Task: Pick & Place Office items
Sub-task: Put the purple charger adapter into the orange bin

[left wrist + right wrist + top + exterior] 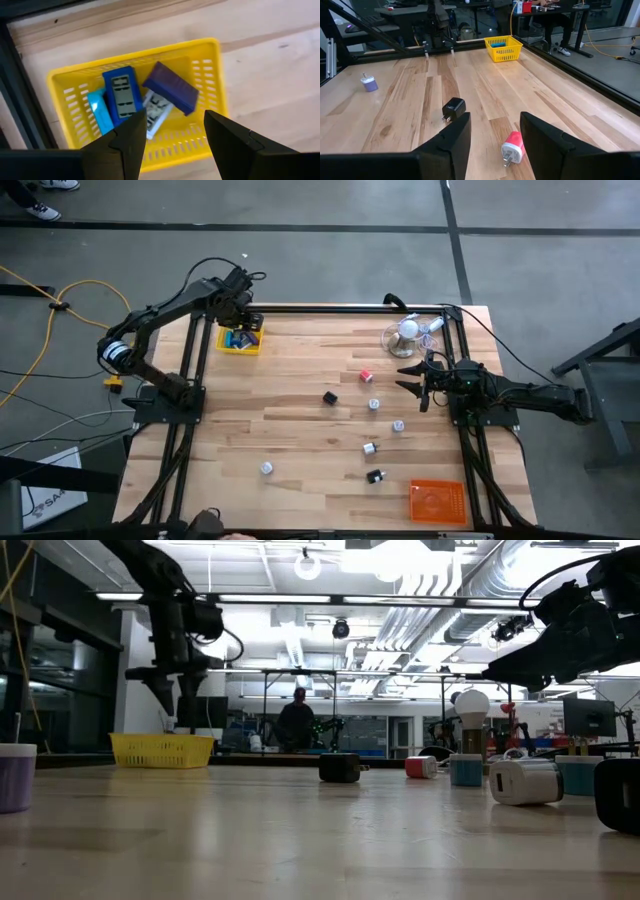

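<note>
Seen from above, the yellow tray [240,340] sits at the far left corner of the wooden table [300,430] and serves as the landmark. The left gripper [172,132] hangs directly over this tray with its fingers apart and nothing between them; inside the tray lie a blue block [121,95], a darker purple-blue block [172,87], a teal stick [99,112] and a white piece [157,112] partly hidden under the blocks. The remaining office items lie scattered to the right of the tray, toward the orange tray [437,501] at the near right corner. The right gripper [495,132] hovers well to the right of the yellow tray, above the table's right side, its fingers also apart and empty. Nearest to it is the red-and-white plug [512,148], farther from the yellow tray than the left gripper is. In the right wrist view the red-and-white plug lies just ahead of the open fingers, its long axis running roughly along the gripper's line of sight, red end pointing toward the yellow tray and white pronged end toward the gripper. The right arm is plainly the nearer one, so the next grasp probably falls to it, with the fingers closing across the plug's short width.
</note>
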